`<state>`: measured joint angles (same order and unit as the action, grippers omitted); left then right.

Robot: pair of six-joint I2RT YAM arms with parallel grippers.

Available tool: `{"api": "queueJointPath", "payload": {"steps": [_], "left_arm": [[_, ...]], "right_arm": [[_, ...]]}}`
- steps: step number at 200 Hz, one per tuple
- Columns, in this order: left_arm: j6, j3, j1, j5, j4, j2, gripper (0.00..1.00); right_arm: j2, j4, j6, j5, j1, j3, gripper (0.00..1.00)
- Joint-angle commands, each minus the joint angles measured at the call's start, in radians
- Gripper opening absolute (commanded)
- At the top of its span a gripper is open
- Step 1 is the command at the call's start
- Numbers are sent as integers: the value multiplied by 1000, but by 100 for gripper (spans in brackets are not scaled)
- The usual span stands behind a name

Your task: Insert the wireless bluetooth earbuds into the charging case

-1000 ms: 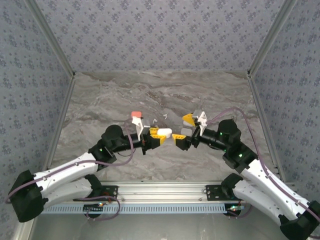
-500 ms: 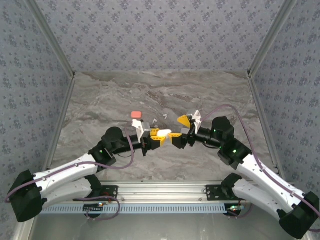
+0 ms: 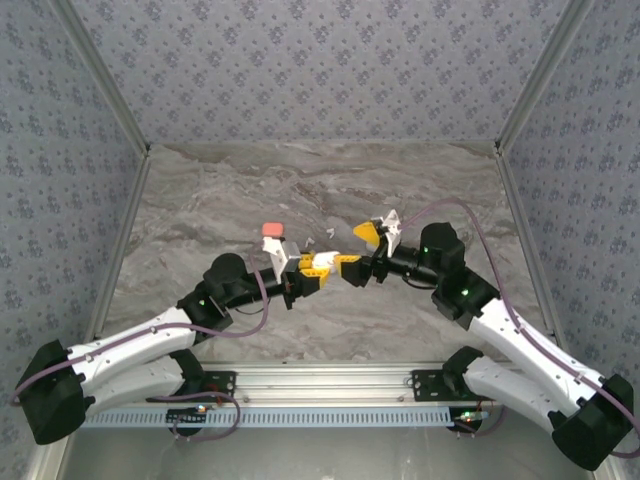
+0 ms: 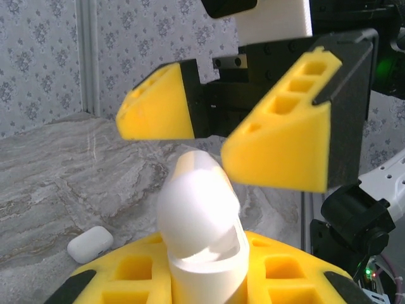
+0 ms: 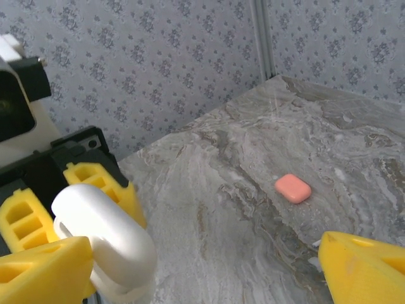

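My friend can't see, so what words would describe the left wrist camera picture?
A white charging case, lid ajar, is pinched by the yellow left pincer. The right pincer, open, points at it from close by. Another small white case lies on the grey marble table behind.

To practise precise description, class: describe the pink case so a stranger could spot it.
On the marble table, look just beyond the left gripper, which is shut on a white case. The pink case lies flat there: a small rounded square, salmon-coloured where the gripped case is white.

Far table (image 3: 320,180) open; mid blocked: R claw (image 3: 357,250), L claw (image 3: 322,264) w/ white case (image 4: 196,209).
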<state>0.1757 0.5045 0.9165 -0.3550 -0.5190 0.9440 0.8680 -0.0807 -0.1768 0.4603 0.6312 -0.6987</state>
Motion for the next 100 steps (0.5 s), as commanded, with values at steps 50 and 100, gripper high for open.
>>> {"api": "queueJointPath", "payload": {"steps": [50,100], "left_arm": [[-37,16,11,-24,-28,-14,0],[-61,-39,10,88,13,-87,0]], "right_arm": [[-24,2,-46,6,-60,-37,95],[-53,79,-118,-6,-146,-53,98]]}}
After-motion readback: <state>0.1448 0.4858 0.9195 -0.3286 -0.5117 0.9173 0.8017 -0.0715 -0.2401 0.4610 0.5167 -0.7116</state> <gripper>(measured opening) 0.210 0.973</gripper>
